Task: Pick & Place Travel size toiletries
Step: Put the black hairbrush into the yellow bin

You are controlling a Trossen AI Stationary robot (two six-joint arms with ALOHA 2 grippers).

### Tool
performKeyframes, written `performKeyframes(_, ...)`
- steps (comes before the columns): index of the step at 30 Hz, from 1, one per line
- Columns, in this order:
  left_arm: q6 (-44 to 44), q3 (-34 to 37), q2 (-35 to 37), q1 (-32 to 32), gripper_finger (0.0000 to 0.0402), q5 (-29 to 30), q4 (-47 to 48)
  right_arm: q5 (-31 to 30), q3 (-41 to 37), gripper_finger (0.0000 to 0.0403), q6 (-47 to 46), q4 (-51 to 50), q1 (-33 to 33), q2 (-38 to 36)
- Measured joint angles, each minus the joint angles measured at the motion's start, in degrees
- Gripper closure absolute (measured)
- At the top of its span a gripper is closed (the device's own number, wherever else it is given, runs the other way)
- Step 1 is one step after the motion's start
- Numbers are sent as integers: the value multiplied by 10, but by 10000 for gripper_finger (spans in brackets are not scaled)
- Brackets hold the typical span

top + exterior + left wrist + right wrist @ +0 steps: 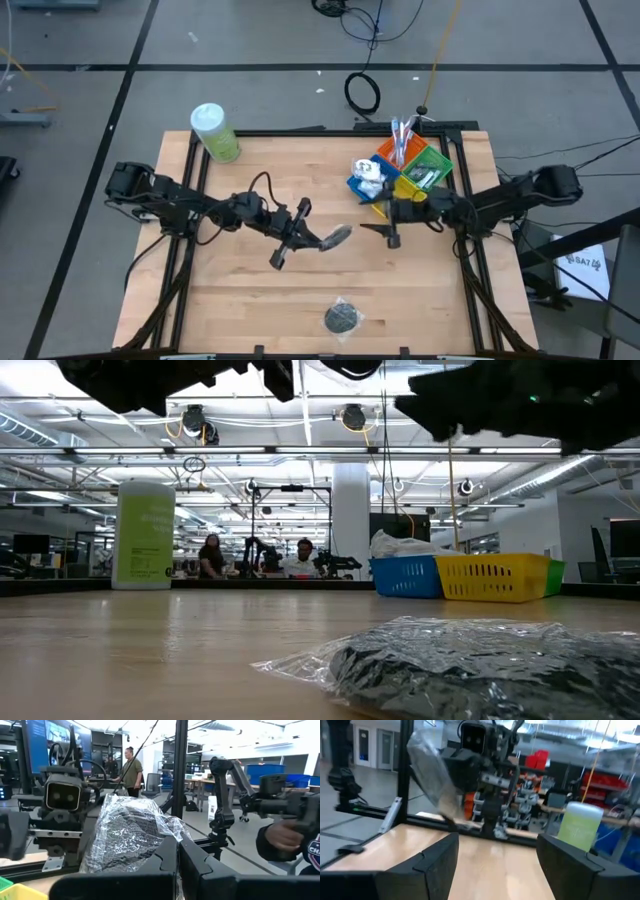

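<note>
My left gripper point(318, 241) hangs over the middle of the table, shut on a clear bag holding a black round disc point(337, 237). In the left wrist view the bag point(127, 837) stands up past the fingers. My right gripper point(375, 232) faces it from the right, open, with nothing between its fingers point(437, 862). A second bagged black disc point(343, 317) lies flat on the table near the front edge and fills the foreground of the low view point(480, 660). My left gripper pinches the bag's crinkled plastic at its edge point(167, 836) between the two fingers. The fingers reach about level from the table's left. The bag sticks out beyond the fingertips toward the right gripper, lifted clear of the table.
Coloured baskets point(405, 170) with toiletries stand at the back right, just behind the right gripper. A big green bottle with a white cap point(215, 132) stands at the back left. A person's hand point(280, 836) shows beyond the table in the left wrist view.
</note>
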State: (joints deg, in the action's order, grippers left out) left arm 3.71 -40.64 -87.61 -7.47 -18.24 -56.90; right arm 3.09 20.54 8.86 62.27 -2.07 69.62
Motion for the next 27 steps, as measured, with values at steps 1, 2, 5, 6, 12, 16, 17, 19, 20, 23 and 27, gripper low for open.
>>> performKeyframes(1, 1, 0, 0, 0, 401, 1, 0, 0, 14, 149, 12, 0, 0, 10)
performKeyframes(2, 1, 0, 0, 0, 401, 2, 2, 1, 28, 149, 24, -1, 0, 19)
performKeyframes(5, 1, 0, 0, -2, 401, 2, 4, 7, 58, 149, 46, -2, -1, 39)
performKeyframes(6, 4, 0, 0, -2, 401, 3, 4, 19, 65, 149, 49, -2, -1, 45)
performKeyframes(12, 10, 0, 0, 0, 401, 3, 17, 91, 103, 149, 29, -4, -3, 86)
performKeyframes(16, 9, 0, 0, 1, 401, 7, 23, 92, 114, 149, 25, -7, -8, 105)
performKeyframes(17, 9, 0, 0, 2, 401, 8, 23, 92, 117, 149, 24, -5, -10, 110)
performKeyframes(19, 10, 0, 0, 3, 401, 8, 24, 103, 120, 149, 23, -1, -15, 115)
performKeyframes(20, 10, 0, 0, 4, 401, 8, 25, 107, 119, 151, 23, 1, -17, 116)
performKeyframes(23, 12, -1, 0, 8, 401, 8, 32, 108, 119, 169, 23, 13, -26, 122)
performKeyframes(27, 13, -1, 0, 11, 401, 8, 32, 107, 119, 226, 28, 15, -34, 122)
